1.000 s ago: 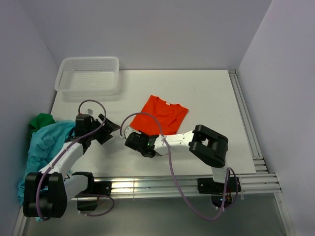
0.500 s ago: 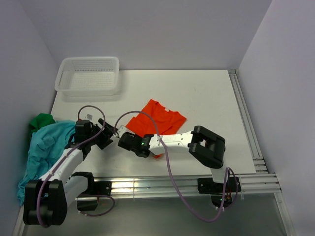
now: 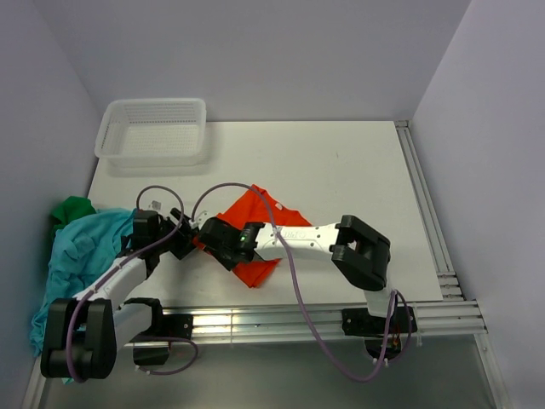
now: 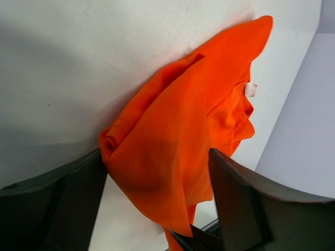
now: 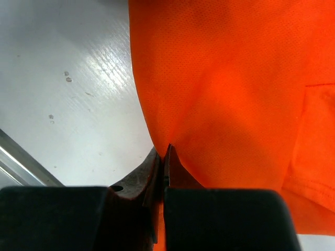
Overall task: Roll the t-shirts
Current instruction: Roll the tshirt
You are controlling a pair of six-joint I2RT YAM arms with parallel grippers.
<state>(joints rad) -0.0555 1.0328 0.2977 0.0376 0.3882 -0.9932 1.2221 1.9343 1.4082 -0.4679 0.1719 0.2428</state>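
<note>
The right gripper (image 5: 166,151) is clamped on a fold of the orange t-shirt (image 4: 193,120), whose bunched edge sits between the wide-apart jaws of the left gripper (image 4: 157,157), which should close low there so both can draw the cloth flat.

you have no readable text, number or brand in any view. the only label-like things are a small white tag (image 4: 250,89) at the collar of the orange t-shirt (image 4: 183,136), upper right of the left wrist frame, which shows no print you can make out, and a white sticker (image 3: 155,204) on the left arm (image 3: 119,274), left of centre in the top frame, too small to read, and upside-down logo lettering on the right arm's white link.
</note>
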